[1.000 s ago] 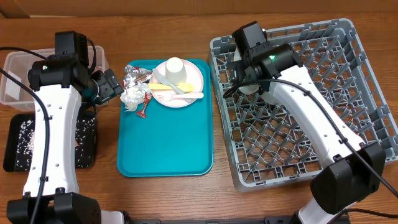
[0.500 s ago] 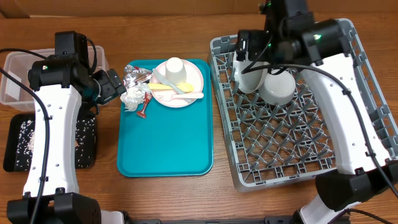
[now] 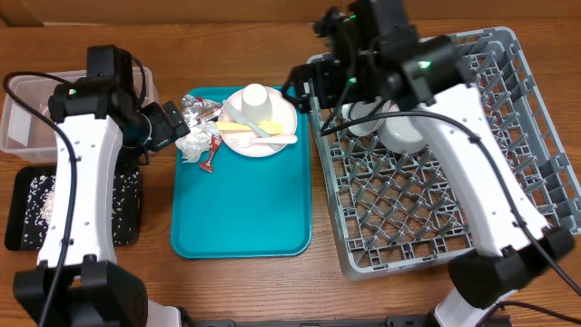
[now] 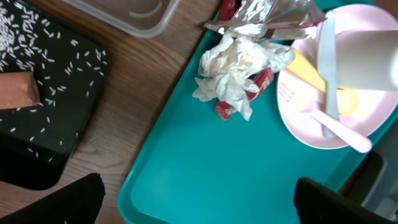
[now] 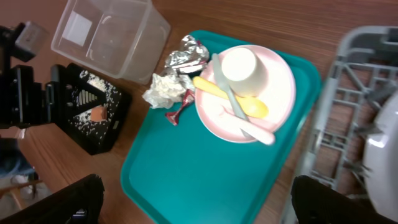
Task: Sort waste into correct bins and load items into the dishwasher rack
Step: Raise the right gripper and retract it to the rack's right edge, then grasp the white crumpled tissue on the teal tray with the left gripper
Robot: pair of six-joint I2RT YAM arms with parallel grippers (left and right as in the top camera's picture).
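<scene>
On the teal tray (image 3: 241,195) lie a crumpled foil wrapper (image 3: 197,110), a white napkin (image 3: 194,141) and a red sachet (image 3: 210,162). Beside them a pinkish plate (image 3: 277,121) carries an upturned white cup (image 3: 256,99), a yellow utensil (image 3: 238,127) and a pale fork (image 3: 275,139). My left gripper (image 3: 169,125) hangs open just left of the napkin (image 4: 235,67). My right gripper (image 3: 305,85) is open above the gap between the tray and the dishwasher rack (image 3: 454,191), looking down on the cup (image 5: 244,68). A white bowl (image 3: 405,128) and a plate (image 3: 359,119) sit in the rack.
A clear tub (image 3: 25,116) stands at the far left. In front of it a black tray (image 3: 36,207) holds rice grains and an orange cube (image 4: 15,90). The right arm arches over the rack's left half.
My right gripper has swung from over the rack's back left part out to its left edge, toward the tray. The bowl and plate stay in the rack. The left arm shifted slightly.
</scene>
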